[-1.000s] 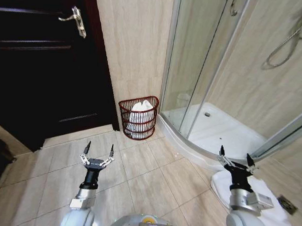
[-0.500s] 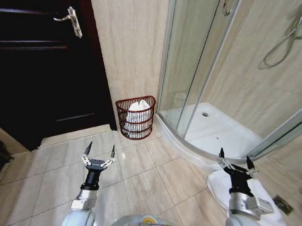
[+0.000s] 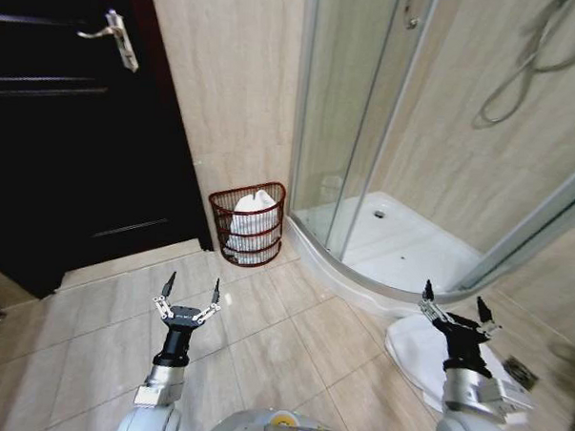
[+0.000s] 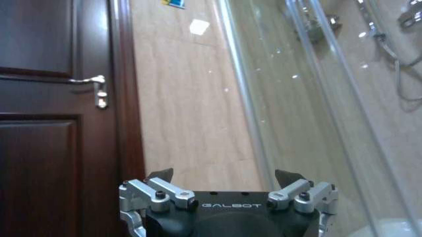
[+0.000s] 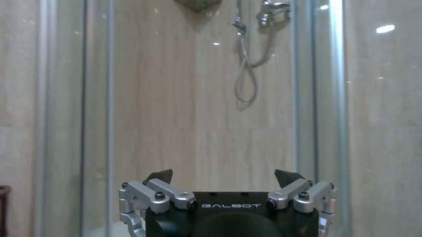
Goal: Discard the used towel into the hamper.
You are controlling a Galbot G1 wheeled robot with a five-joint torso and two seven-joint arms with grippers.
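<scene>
The hamper [image 3: 247, 239], a dark red wire basket, stands on the floor against the beige wall, between the door and the shower. White cloth [image 3: 250, 210] fills it. A white towel [image 3: 413, 357] lies spread on the tiles at the right, beside the shower tray and partly under my right arm. My right gripper [image 3: 453, 297] hangs open and empty above that towel, seen also in the right wrist view [image 5: 224, 174]. Over bare tiles at the left, well short of the hamper, my left gripper [image 3: 193, 282] is open and empty too [image 4: 224, 175].
A dark wooden door [image 3: 71, 139] with a metal handle [image 3: 115, 34] is at the left. A curved glass shower enclosure [image 3: 341, 132] with a raised white tray [image 3: 415, 252] fills the right. A floor drain [image 3: 519, 371] sits beyond the towel. Open tiles lie between me and the hamper.
The whole picture has shifted left, so the camera has turned to the right. Both arms keep the same pose with open fingers. The towel and hamper lie where they were.
</scene>
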